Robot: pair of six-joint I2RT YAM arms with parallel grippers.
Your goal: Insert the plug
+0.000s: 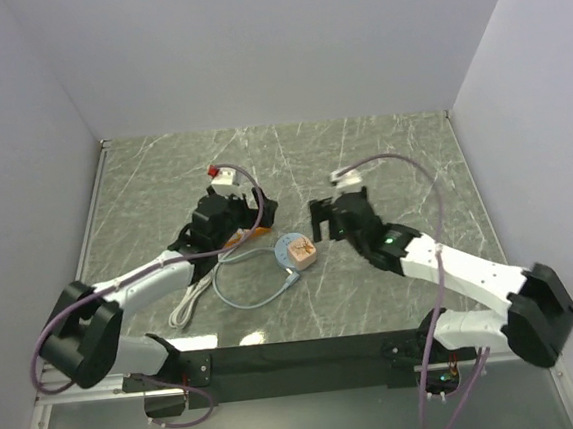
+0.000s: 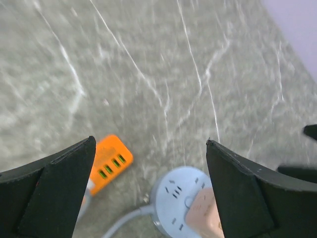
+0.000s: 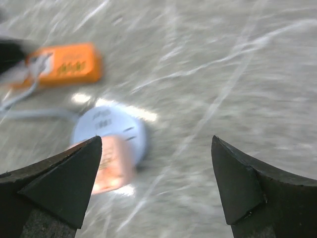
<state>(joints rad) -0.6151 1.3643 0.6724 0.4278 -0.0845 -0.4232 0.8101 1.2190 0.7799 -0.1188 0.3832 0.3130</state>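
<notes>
A round pale-blue power strip (image 1: pixel 291 248) lies on the marble table, with a peach-coloured plug (image 1: pixel 304 253) sitting in its top. Both show in the left wrist view, the strip (image 2: pixel 179 196) and the plug (image 2: pixel 204 217), and blurred in the right wrist view, the strip (image 3: pixel 110 125) and the plug (image 3: pixel 110 163). My left gripper (image 1: pixel 256 214) is open and empty, above and to the left of the strip. My right gripper (image 1: pixel 319 222) is open and empty, just right of the strip.
An orange USB charger (image 2: pixel 110 162) lies left of the strip, also in the right wrist view (image 3: pixel 67 63). The strip's grey cable (image 1: pixel 236 297) loops toward the table's front. A white piece with a red part (image 1: pixel 222 175) is mounted on my left gripper.
</notes>
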